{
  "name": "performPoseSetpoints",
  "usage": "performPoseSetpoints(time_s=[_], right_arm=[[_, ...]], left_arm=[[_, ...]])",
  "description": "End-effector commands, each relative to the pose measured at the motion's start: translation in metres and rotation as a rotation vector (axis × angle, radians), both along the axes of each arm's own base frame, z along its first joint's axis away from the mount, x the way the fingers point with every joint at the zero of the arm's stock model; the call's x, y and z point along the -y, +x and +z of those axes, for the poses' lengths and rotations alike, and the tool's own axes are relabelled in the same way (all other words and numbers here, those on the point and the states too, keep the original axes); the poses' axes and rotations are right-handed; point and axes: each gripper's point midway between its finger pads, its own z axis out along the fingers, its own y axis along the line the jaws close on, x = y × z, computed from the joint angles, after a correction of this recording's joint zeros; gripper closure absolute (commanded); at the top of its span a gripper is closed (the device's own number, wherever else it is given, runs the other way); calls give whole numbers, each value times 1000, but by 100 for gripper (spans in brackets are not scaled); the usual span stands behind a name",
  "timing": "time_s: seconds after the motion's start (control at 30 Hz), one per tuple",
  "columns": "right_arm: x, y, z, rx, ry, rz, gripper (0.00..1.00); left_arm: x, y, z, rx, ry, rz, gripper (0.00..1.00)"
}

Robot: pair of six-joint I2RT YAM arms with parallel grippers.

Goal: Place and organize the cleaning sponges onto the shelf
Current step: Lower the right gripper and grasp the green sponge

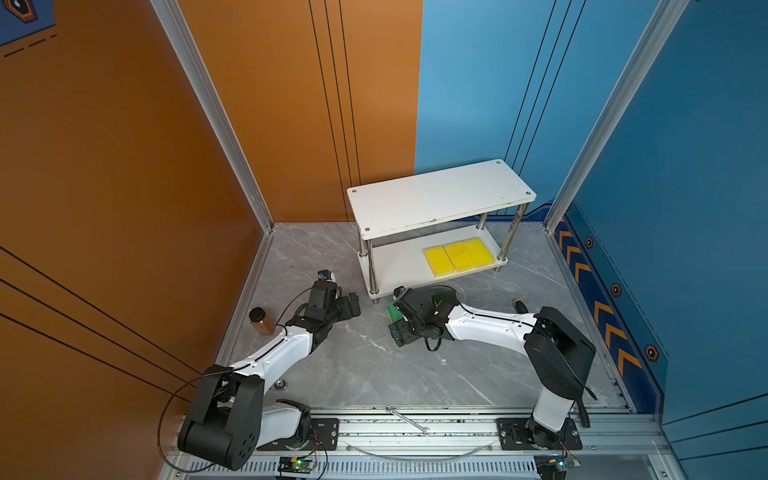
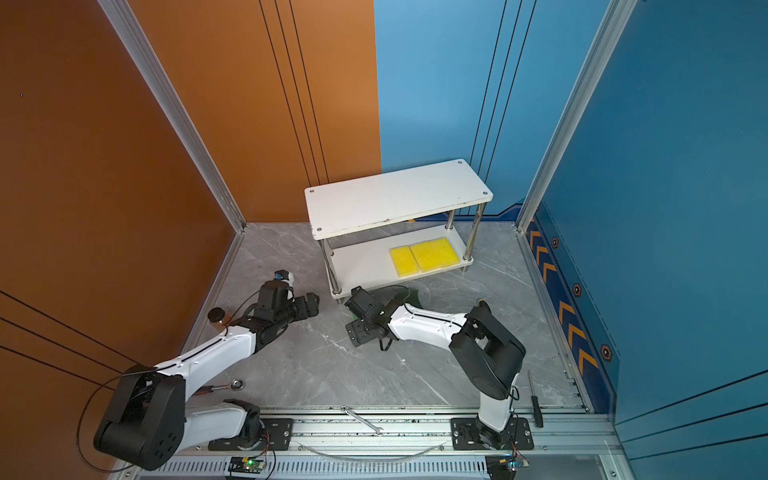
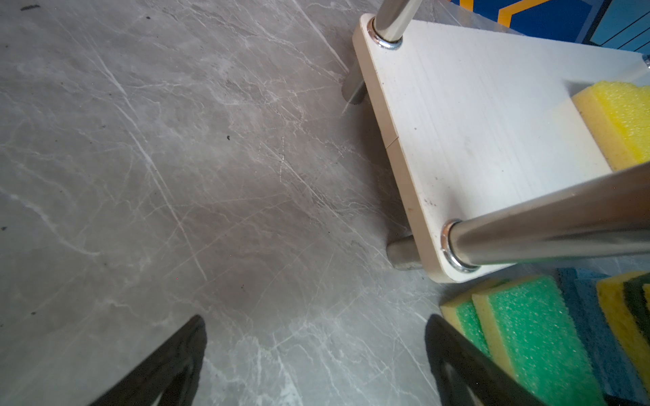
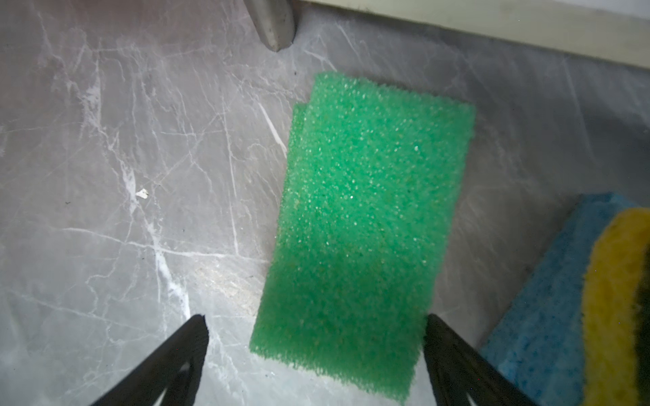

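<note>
Green sponge [image 4: 362, 225] between wide-apart right fingers [image 4: 176, 355]

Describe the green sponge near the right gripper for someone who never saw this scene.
Find the white two-tier shelf. The green sponge lies by its front left foot, on the marble tabletop. Its bright green top distinguishes it from the light blue sponge beside it.

Yellow sponges [image 1: 459, 255] lie side by side at the right end of the lower board of the shelf [image 1: 440, 199], while a green sponge [image 1: 394, 312] rests on the bench [image 1: 374, 365] beside the shelf's front-left foot, partly under the right arm [image 1: 486, 328].
</note>
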Motion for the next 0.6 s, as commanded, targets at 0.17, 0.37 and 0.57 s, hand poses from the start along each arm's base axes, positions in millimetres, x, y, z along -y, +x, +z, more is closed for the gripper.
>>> performPoseSetpoints(time_s=[0.17, 0.37, 0.57], right_arm=[[7, 12, -9, 1, -51, -36, 12], [5, 16, -11, 1, -55, -33, 16], [7, 16, -12, 3, -62, -31, 22]], left_arm=[[0, 0, -8, -22, 6, 3, 3], [0, 3, -10, -24, 11, 8, 3], [1, 6, -14, -41, 10, 4, 2]])
